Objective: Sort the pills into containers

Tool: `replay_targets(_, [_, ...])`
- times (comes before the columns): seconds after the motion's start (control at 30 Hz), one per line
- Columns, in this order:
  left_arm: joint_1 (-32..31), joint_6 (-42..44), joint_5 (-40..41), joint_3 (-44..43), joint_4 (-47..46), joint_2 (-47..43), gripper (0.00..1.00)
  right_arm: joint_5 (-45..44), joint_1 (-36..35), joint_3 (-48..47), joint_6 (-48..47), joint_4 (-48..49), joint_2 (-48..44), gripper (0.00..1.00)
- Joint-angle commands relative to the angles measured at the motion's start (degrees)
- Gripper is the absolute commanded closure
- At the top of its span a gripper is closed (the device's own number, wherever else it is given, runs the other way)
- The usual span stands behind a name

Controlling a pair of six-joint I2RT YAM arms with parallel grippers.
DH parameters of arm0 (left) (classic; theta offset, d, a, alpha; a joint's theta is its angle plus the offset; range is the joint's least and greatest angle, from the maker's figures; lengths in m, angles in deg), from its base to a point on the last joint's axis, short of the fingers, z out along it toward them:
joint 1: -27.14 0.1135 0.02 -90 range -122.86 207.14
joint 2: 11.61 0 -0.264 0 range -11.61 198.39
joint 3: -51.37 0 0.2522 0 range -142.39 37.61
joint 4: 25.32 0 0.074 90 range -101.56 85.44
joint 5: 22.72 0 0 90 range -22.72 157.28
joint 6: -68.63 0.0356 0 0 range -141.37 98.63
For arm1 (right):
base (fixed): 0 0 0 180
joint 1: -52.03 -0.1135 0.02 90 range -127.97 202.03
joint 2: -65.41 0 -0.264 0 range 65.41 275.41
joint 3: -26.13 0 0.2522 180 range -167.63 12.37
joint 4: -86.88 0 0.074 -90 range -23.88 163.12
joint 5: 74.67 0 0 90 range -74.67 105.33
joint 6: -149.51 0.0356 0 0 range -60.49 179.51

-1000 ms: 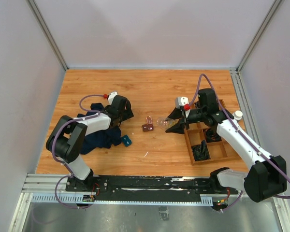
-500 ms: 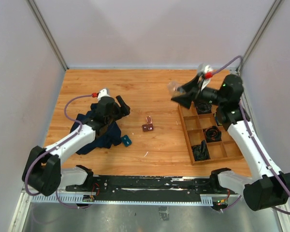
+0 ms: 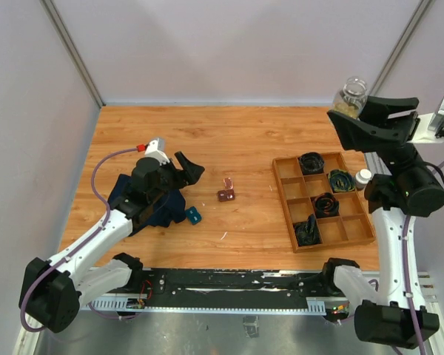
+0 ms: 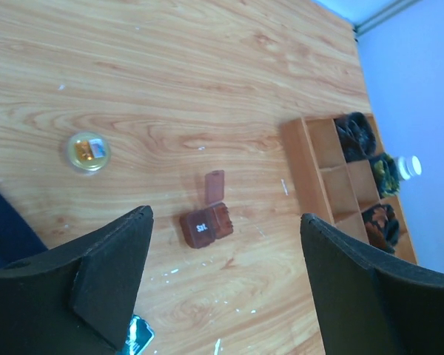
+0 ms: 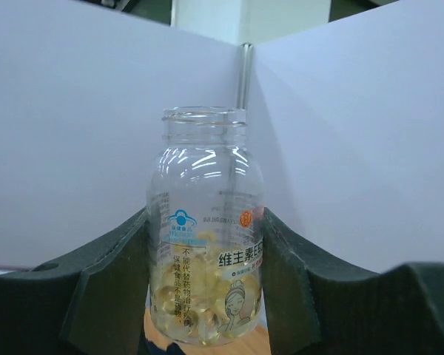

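Note:
The container (image 3: 226,194) is a small reddish-brown box with its lid flipped open, lying mid-table; it shows in the left wrist view as the container (image 4: 206,224). My left gripper (image 3: 185,171) hovers open and empty to its left, over a dark cloth; the left gripper (image 4: 229,296) has its jaws wide apart. My right gripper (image 3: 349,112) is raised high at the far right, shut on a clear uncapped bottle (image 3: 351,95). The bottle (image 5: 205,244) stands upright between the right gripper (image 5: 205,285) jaws, and yellow translucent pills (image 5: 200,314) fill its lower part.
A wooden divided tray (image 3: 288,214) holding dark items sits at the right, with a small white-capped bottle (image 3: 363,177) beside it. A dark blue cloth (image 3: 152,211) and a teal packet (image 3: 193,215) lie near the left arm. A clear round case with small orange and blue-white things in it rests on the table.
The right arm has raised the bottle it already held in the air further up and away to the far right. The left gripper opened wider and drew back slightly.

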Motion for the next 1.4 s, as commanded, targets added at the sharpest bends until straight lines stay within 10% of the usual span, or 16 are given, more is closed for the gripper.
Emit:
replay_targets(0.0, [0.44, 1.44, -8.11, 1.15, -4.74, -0.95, 0.15, -3.32, -0.26, 1.10, 9.18, 8.92, 3.23, 0.99])
replay_targets(0.07, [0.44, 2.45, -8.46, 1.40, -4.73, -1.37, 0.15, -1.99, -4.27, 1.42, 0.38, 4.27, 0.01, 0.99])
replay_targets(0.17, [0.44, 2.40, -9.14, 1.54, -5.23, -1.47, 0.15, -8.14, 8.19, -1.18, 10.65, -2.17, 4.26, 0.99])
replay_targets(0.27, [0.44, 2.63, -11.50, 1.35, -5.37, -1.52, 0.15, -3.83, 5.56, -1.70, 15.57, 17.16, 6.03, 0.99])
replay_targets(0.33, [0.44, 3.03, -11.82, 1.73, -5.96, -1.73, 0.15, -11.21, 9.99, -3.09, 5.17, -11.44, 3.28, 0.99])
replay_targets(0.43, [0.44, 4.38, -15.50, 2.48, -8.07, -2.08, 0.15, 0.37, 2.92, -4.88, 18.85, 19.57, 9.25, 0.99])
replay_targets(0.53, [0.44, 6.38, -21.09, 5.92, -15.49, -3.55, 0.15, -1.94, 1.67, -2.86, -1.97, -11.89, 3.51, 0.99])
replay_targets(0.63, [0.44, 4.59, -26.15, 11.21, -26.27, -4.56, 0.15, 3.65, -2.89, 5.38, 4.06, 11.64, 6.88, 0.99])
replay_targets(0.73, [0.42, 4.82, -26.46, 14.26, -30.52, -4.46, 0.14, 11.10, -9.59, 9.88, -23.03, -10.21, 1.56, 0.99])
replay_targets(0.93, [0.44, 7.73, -22.16, 17.54, -30.90, -5.21, 0.15, 22.69, -13.47, 19.62, -34.27, -1.57, 7.92, 0.99])
replay_targets(1.07, [0.44, 11.16, -18.30, 20.28, -31.33, -6.61, 0.16, 26.03, -17.30, 20.22, -55.27, -21.38, 12.87, 0.99])
replay_targets(1.23, [0.44, 15.65, -15.03, 23.51, -32.66, -7.70, 0.14, 20.69, -21.57, 10.58, -93.17, -68.88, 22.07, 0.98])
replay_targets(1.37, [0.44, 15.86, -12.96, 25.97, -35.03, -7.99, 0.09, 17.44, -23.06, 4.70, -102.98, -81.14, 29.90, 0.97])
